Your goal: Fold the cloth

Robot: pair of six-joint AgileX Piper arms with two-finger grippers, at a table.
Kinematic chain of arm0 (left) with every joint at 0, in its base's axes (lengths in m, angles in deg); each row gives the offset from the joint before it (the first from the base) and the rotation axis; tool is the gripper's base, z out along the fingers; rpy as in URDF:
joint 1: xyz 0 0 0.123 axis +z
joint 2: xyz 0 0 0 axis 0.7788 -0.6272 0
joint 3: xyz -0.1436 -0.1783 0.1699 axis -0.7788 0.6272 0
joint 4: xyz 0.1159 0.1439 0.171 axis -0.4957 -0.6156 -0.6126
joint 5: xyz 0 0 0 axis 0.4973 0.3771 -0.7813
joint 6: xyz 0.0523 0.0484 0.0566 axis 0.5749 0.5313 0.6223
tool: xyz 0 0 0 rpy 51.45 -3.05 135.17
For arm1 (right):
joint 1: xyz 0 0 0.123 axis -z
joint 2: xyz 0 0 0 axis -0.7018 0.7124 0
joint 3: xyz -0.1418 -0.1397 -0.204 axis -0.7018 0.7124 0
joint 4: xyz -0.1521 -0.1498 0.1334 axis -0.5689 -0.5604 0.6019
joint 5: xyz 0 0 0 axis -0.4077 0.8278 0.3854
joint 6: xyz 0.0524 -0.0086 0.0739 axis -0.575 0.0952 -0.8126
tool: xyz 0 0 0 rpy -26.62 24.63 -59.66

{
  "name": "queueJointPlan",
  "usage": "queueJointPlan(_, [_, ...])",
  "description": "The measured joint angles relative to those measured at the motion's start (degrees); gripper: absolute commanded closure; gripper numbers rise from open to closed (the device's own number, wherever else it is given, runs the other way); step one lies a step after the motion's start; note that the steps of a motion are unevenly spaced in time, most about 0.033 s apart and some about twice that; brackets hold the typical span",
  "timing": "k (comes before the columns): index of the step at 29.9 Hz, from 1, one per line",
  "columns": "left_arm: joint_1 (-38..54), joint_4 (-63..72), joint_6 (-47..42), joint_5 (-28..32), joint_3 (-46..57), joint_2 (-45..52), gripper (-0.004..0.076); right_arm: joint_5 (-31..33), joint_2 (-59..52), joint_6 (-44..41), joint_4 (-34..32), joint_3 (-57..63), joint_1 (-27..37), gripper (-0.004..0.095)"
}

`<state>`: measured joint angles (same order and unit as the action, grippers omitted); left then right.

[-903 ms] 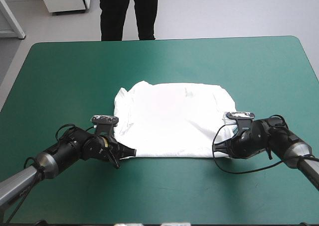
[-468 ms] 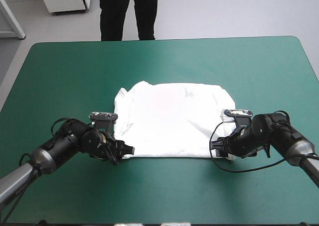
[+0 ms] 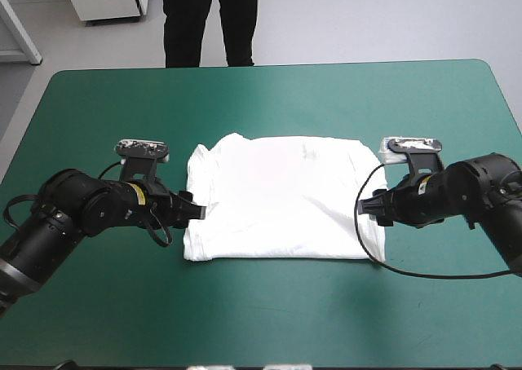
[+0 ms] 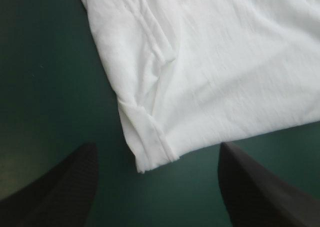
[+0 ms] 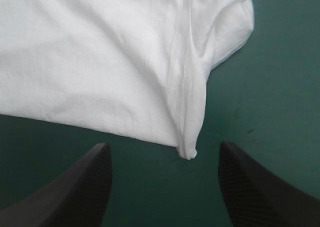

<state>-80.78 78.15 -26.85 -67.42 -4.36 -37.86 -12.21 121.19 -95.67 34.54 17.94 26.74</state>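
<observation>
The T-shirt (image 3: 277, 197) lies flat as a folded white rectangle at the middle of the table (image 3: 269, 93), on its teal-green cover. The left gripper (image 3: 196, 210) sits at 9 o'clock of it, just off the left edge. Its jaws stand wide apart and hold nothing, and the shirt's near left corner lies ahead between them, untouched. The right gripper (image 3: 367, 207) sits at 3 o'clock by the right edge. Its jaws are equally wide and empty, and the near right corner lies just ahead of them on the cover.
</observation>
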Motion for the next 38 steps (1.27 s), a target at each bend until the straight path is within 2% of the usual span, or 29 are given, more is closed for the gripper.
queueJointPlan(4, [0.0, -1.6, 0.9, -1.0, -2.8, 0.0, 0.0234, 2.4, -0.6, -1.5, -2.3, -4.6, 0.0, 0.0364])
queueJointPlan(9, [0.0, -3.2, 1.2, 0.1, -3.5, 0.0, 0.0234, 2.2, -0.3, -4.0, -5.4, -5.7, 0.0, 0.0431])
queueJointPlan(13, [0.0, -3.5, 1.3, 1.4, -3.5, -0.1, 0.0234, 1.2, 3.0, -4.9, -8.7, -5.7, 0.4, 0.0432])
queueJointPlan(23, [0.0, -3.8, 1.3, 2.6, -3.5, -0.1, 0.0234, -4.0, 19.4, -1.4, -6.8, -6.9, 6.7, 0.0434])
queueJointPlan(34, [0.0, -3.8, 1.3, 2.8, -3.5, -0.1, 0.0234, -9.2, 31.6, -0.3, -6.9, -7.9, 7.0, 0.0440])
queueJointPlan(38, [0.0, -3.8, 1.3, 2.8, -3.5, -0.1, 0.0234, -11.2, 34.2, -0.4, -6.9, -7.9, 7.0, 0.0477])
